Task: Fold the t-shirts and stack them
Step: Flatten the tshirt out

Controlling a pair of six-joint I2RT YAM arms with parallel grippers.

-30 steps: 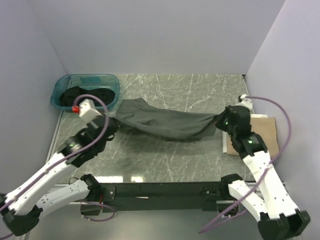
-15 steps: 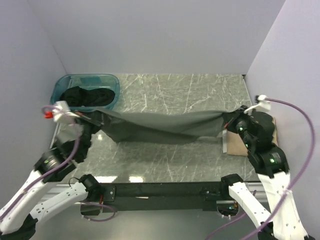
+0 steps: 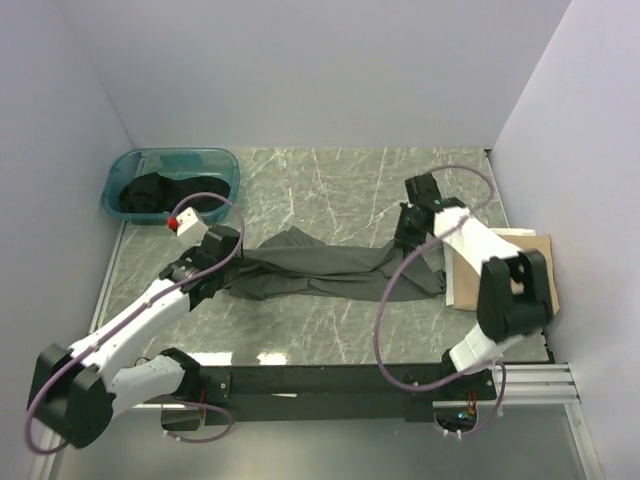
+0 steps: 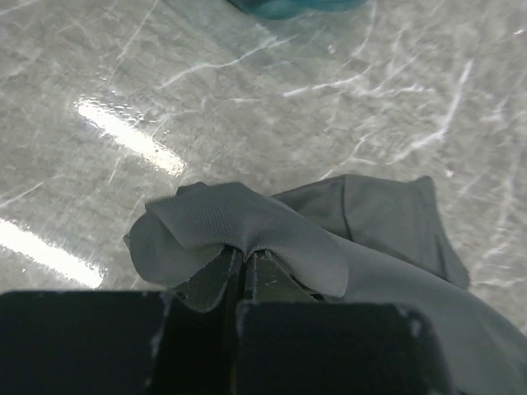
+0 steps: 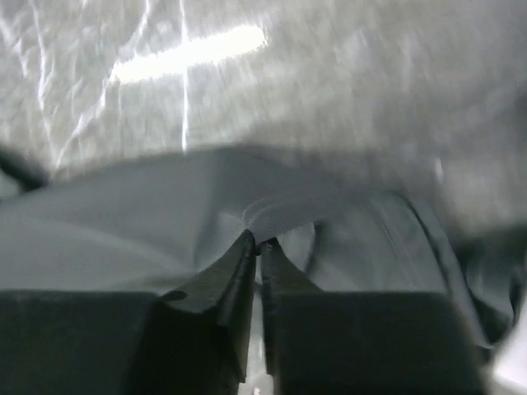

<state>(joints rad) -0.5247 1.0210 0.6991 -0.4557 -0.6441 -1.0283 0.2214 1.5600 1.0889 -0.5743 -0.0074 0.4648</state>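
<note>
A dark grey-olive t-shirt (image 3: 320, 268) lies stretched across the middle of the marble table. My left gripper (image 3: 232, 258) is shut on its left edge; the cloth (image 4: 247, 226) bunches over the closed fingertips in the left wrist view. My right gripper (image 3: 408, 240) is shut on its right end; a pinched fold (image 5: 272, 218) shows in the right wrist view. A folded tan t-shirt (image 3: 530, 262) lies at the right edge, partly under the right arm. Black t-shirts (image 3: 165, 195) sit in the teal tub (image 3: 215, 160).
The teal plastic tub stands at the back left corner. Lavender walls close in the left, back and right sides. A black rail (image 3: 330, 380) runs along the near edge between the arm bases. Purple cables loop off both arms.
Both arms swung in and down. The shirt, held stretched taut and raised half a second ago, now lies lower and slacker on the table. The right gripper moved left.
</note>
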